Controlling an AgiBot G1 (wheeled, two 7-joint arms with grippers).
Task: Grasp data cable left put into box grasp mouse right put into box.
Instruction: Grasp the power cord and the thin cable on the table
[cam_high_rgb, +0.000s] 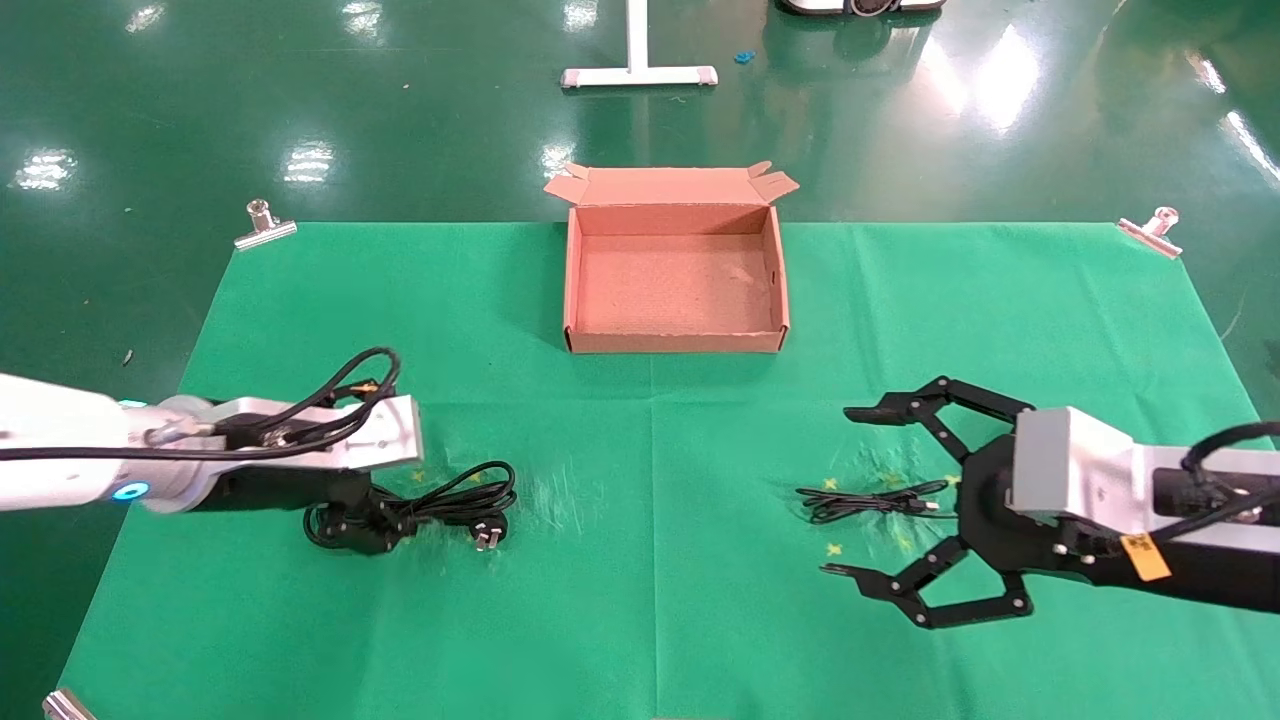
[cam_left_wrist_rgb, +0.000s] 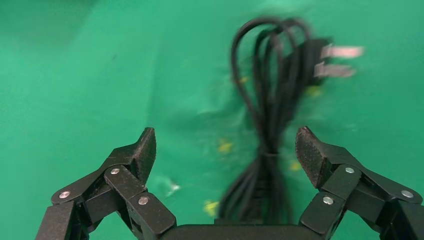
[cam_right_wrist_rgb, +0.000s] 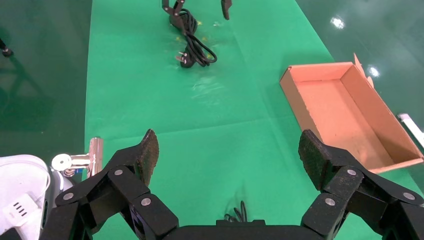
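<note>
The left gripper (cam_left_wrist_rgb: 225, 150) is straddling the data cable (cam_high_rgb: 440, 508) with jaws spread, the limp, light coil probably best pinched at its tied middle, while the right gripper (cam_high_rgb: 860, 490) is waiting wide open

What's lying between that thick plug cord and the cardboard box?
Nothing: in the head view, only bare green cloth separates the data cable from the box. The left end effector is down over the cable.

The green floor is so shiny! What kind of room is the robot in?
Probably a robot lab or workshop. The glossy green floor reflects ceiling lights, a green cloth is held to the table with metal clips, and small yellow marks on it show where things go.
</note>
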